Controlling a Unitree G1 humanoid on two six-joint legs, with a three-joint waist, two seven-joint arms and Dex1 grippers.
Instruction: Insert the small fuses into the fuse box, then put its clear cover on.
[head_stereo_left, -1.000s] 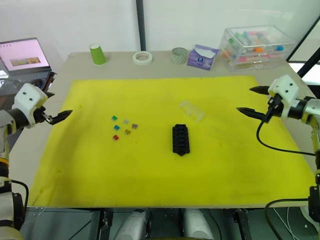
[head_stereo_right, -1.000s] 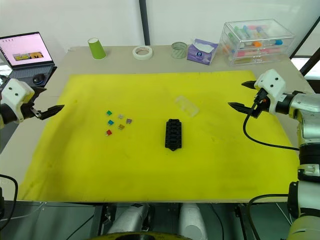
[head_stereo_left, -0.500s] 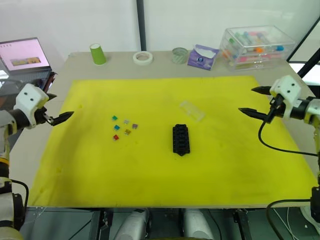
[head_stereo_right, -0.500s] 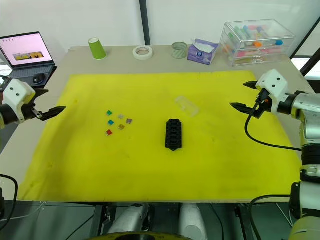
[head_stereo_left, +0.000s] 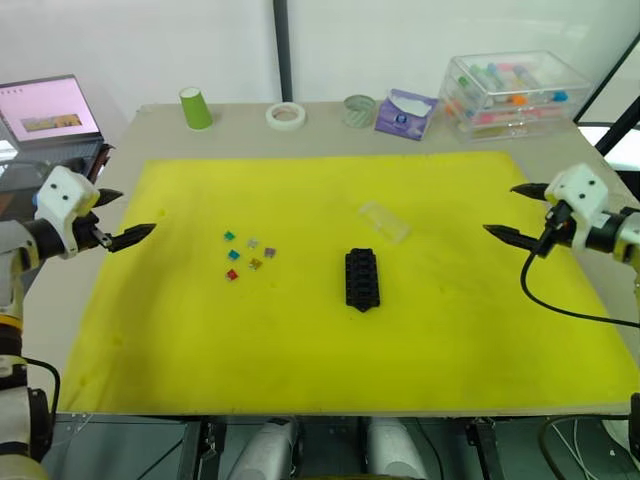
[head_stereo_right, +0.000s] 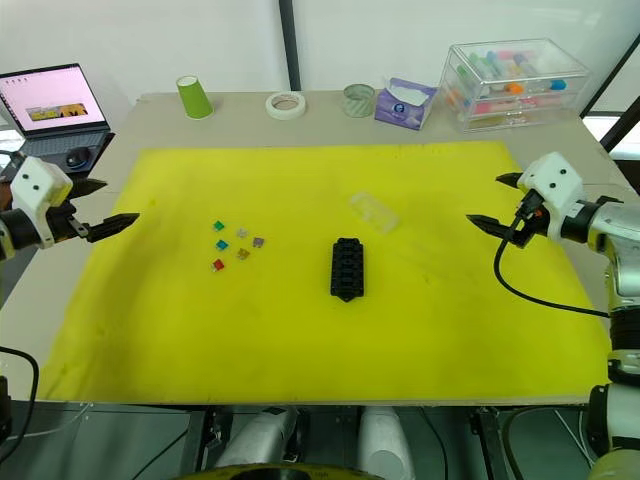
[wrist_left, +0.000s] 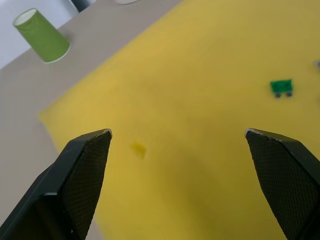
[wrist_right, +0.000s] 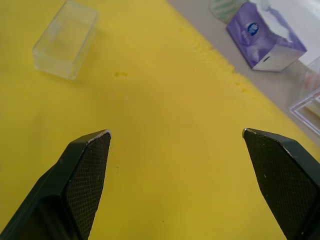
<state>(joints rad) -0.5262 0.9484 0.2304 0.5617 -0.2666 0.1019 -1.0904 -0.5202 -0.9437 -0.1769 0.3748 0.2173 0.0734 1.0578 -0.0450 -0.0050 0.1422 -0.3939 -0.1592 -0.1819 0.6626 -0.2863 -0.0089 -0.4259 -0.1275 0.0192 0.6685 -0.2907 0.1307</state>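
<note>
Kid: Six small fuses (head_stereo_left: 248, 254) lie in a little bunch on the yellow mat (head_stereo_left: 300, 340), right?

Helper: Yes. They sit between the left end effector (head_stereo_left: 124, 220) and the fuse box (head_stereo_left: 362, 279), nearer the box. The box rests in the middle of the mat, slots up, with nothing in it yet.

Kid: Where is the clear cover (head_stereo_right: 373, 212)?

Helper: Just behind the box, a bit to the right, lying apart from it.

Kid: Are the end effectors holding anything?

Helper: No. The left one hangs at the left edge with its fingers spread wide, empty. The right end effector (head_stereo_left: 518, 214) hangs at the right edge, spread wide and empty too.

Kid: Will the fuses be hard to pick up?

Helper: I think so. They look tiny, light and smooth, so one could pop away. Pinch one by its flat plastic sides, legs down. The cover looks thin and slippery; hold it by its long edges.
</note>
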